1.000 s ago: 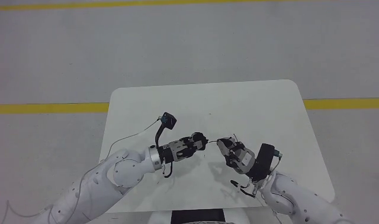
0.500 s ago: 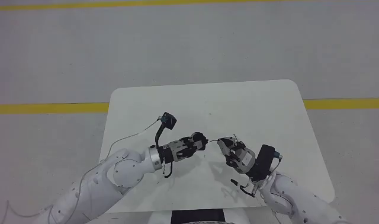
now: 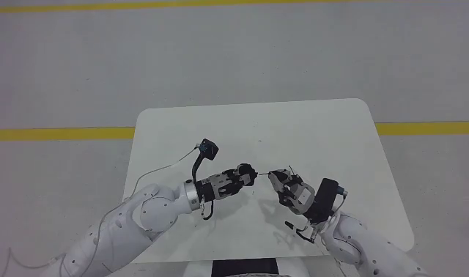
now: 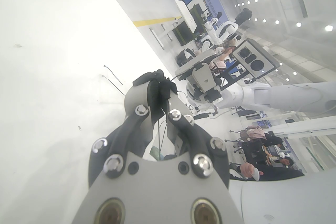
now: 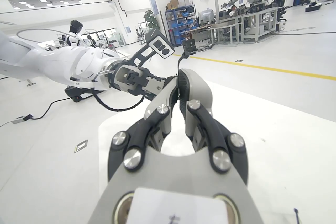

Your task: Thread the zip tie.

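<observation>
Next to nothing altered over the last second for the thin black plastic zip tie (image 5: 179,66): same spot, held up above the near middle of the white round-cornered table (image 3: 322,127), strung across the small gap between the two claws. Only a slight shift of the right wrist, with the right gripper (image 5: 179,82) itself nearly fixed; left arm unmoved. Judged from that: fine alignment under way, tail not yet visibly through the head, threading not done.

Seen from the right wrist: a slim dark strap rising straight out from between the ribbed black pads (image 5: 183,86), then curling over to a small black blocky end, probably the locking head, though hard to tell apart from the clutter behind. Stiff enough to stand unsupported, by the look of it, yet thin enough to bend at a nudge.

Right gripper pinched narrow, pads all but meeting, clamped on the strap. Left gripper (image 4: 157,90) likewise closed down tight on the tie's other part, with a fine dark line trailing back between its fingers. Tips of the two claws facing each other, close but apart.

Farther out, a thin dark strand (image 4: 113,75) lying loose on the tabletop beyond the left gripper.
</observation>
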{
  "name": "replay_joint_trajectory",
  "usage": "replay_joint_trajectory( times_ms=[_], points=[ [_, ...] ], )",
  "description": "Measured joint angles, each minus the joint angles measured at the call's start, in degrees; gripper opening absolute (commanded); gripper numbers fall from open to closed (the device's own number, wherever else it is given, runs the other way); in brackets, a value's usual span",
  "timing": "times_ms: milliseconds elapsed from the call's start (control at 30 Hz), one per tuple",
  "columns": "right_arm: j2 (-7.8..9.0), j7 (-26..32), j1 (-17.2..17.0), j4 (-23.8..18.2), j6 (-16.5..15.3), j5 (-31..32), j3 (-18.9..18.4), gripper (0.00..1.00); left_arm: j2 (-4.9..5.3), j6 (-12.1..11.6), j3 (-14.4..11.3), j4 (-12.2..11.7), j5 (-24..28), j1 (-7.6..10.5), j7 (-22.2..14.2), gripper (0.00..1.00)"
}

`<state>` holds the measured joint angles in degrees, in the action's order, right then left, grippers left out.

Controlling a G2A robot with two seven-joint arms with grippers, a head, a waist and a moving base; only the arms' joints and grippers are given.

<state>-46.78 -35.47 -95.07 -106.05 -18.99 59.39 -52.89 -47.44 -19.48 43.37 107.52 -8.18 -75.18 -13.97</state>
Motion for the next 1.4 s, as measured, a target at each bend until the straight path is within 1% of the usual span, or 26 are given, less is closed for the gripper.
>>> replay_joint_trajectory(
  times_ms=[167,667,967,1400],
  points=[
    [-0.49,0.42,-0.15,0.17,-0.49,0.25,-0.37,0.0,0.0,0.0,0.0,0.0,0.0,0.0,0.0,0.0],
    [-1.64,1.38,0.0,0.49,-0.49,0.83,-0.67,0.0,0.0,0.0,0.0,0.0,0.0,0.0,0.0,0.0],
    [-2.07,0.47,-0.5,0.64,-0.49,1.63,-1.36,0.0,0.0,0.0,0.0,0.0,0.0,0.0,0.0,0.0],
    [-2.65,1.05,-0.57,1.11,-0.49,2.18,-1.51,0.0,0.0,0.0,0.0,0.0,0.0,0.0,0.0,0.0]
  ],
)
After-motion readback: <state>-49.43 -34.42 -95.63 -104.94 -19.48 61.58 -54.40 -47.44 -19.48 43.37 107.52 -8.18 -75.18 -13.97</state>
